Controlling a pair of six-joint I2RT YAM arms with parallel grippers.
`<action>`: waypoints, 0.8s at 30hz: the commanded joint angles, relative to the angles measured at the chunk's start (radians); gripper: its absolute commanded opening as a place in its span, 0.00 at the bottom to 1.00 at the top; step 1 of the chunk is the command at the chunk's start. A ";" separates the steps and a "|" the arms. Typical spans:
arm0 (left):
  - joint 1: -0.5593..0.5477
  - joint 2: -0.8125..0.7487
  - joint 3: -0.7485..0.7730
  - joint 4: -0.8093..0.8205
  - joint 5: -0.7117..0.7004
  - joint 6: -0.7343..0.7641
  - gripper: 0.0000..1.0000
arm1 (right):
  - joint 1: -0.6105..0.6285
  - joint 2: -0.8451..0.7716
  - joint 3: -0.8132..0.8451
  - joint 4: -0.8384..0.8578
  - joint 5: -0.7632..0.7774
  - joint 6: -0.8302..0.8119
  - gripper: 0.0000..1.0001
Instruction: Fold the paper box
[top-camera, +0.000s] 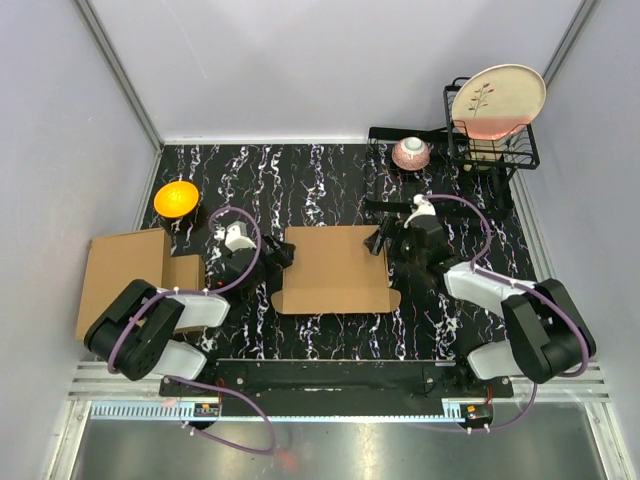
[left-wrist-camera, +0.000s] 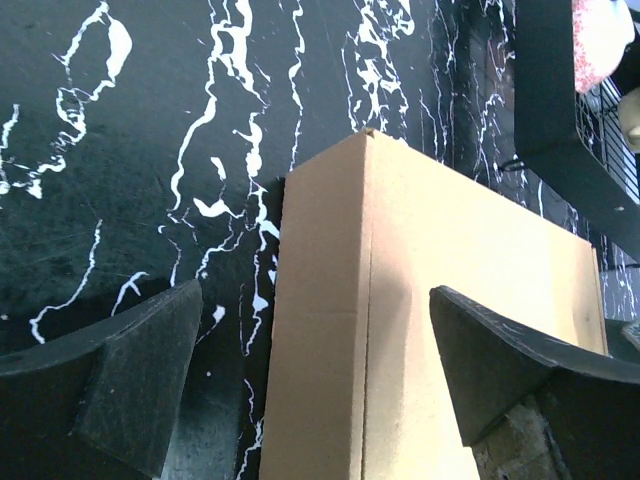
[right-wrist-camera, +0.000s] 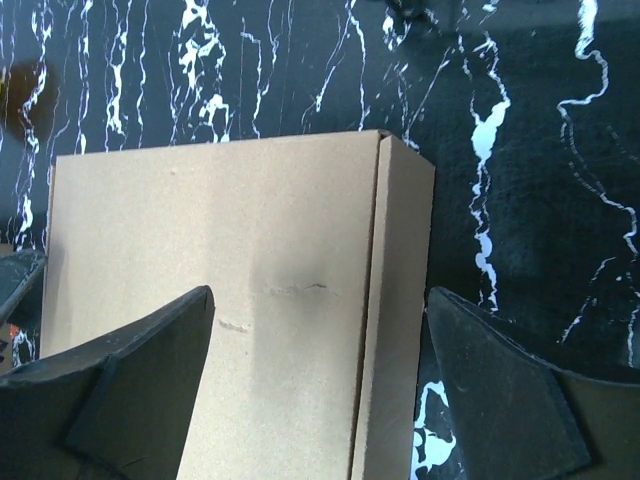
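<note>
Paper box (top-camera: 335, 268) at middle of table (top-camera: 300, 170), long axis parallel to near edge. Left claw (top-camera: 272, 252) at its left end, right claw (top-camera: 383, 243) at right end, equally near. Both claws apart, each straddling end wall, gripping nothing.

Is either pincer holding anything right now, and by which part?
Nothing is held. The left pincer and right pincer both stand open at opposite ends of the paper box.

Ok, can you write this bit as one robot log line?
paper box: partly folded | left gripper: open, at left edge | right gripper: open, at right edge
</note>
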 joint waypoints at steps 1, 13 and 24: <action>0.004 0.045 0.017 0.113 0.053 0.003 0.99 | -0.007 0.047 -0.004 0.098 -0.059 0.005 0.91; 0.004 0.208 0.081 0.082 0.197 0.061 0.36 | -0.005 0.067 -0.154 0.201 -0.104 0.153 0.57; 0.005 0.315 0.341 -0.108 0.279 0.170 0.43 | 0.204 -0.089 -0.246 0.126 -0.008 0.262 0.51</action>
